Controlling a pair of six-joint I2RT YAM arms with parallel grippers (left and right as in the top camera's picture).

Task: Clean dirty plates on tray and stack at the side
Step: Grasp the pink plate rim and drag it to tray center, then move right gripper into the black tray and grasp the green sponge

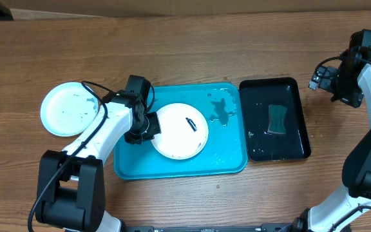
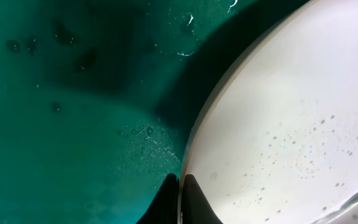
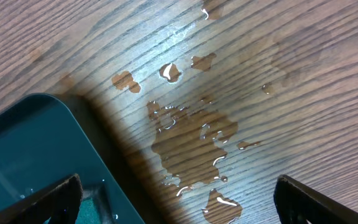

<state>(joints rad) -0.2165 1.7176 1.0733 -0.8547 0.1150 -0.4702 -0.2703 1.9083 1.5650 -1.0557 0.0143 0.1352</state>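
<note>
Plate (image 2: 291, 124) cropped rightward (bottom too); smear (image 1: 190, 123) indistinct.

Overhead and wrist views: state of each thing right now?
white plate: on the tray, one dark smear, water-spotted.
blue-rimmed plate: on the table left of the tray, not held.
turquoise tray: wet.
black tray: wet, sponge inside.
left gripper: fingers shut on the white plate at its rim.
right gripper: fingers open, empty, over a puddle on the table.
</note>
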